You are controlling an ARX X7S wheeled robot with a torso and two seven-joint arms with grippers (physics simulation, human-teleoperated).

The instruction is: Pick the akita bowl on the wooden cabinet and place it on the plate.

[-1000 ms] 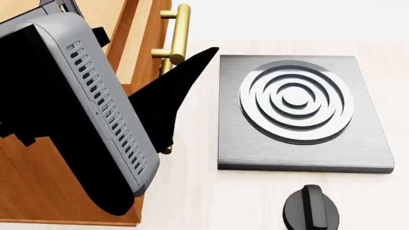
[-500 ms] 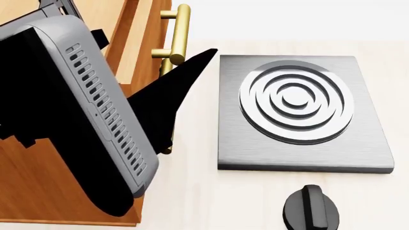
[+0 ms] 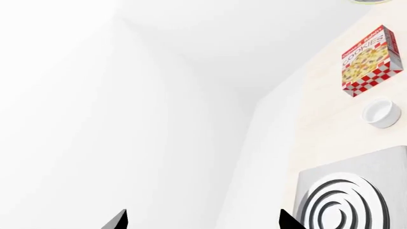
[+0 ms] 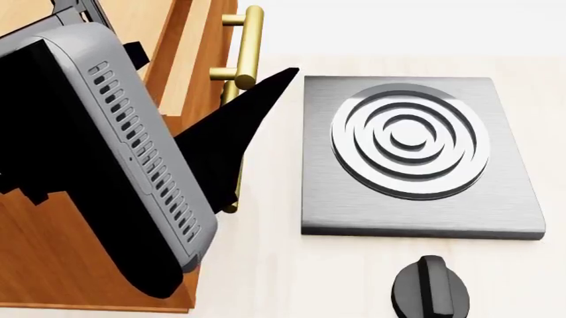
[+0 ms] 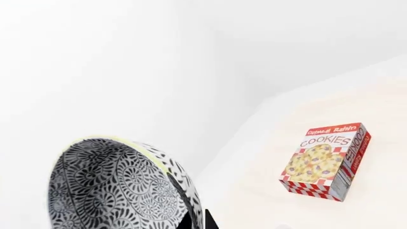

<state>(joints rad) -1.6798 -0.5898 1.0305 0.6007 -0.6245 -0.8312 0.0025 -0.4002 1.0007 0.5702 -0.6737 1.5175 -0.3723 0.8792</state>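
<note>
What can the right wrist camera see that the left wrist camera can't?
Only the right wrist view shows the akita bowl, black-and-white patterned, close to the camera. A dark bit beside it is probably the right end effector, but its state cannot be told.

Only the left wrist view shows the grey stove slab with its rings, a small white cup, and the left end effector, whose two dark fingertips stand apart with nothing between them.

Both show the cookies box on the pale counter, and white walls.

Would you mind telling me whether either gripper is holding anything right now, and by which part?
The right gripper appears to hold the akita bowl by its rim, with a dark finger against its edge. The left gripper is open and empty.
</note>
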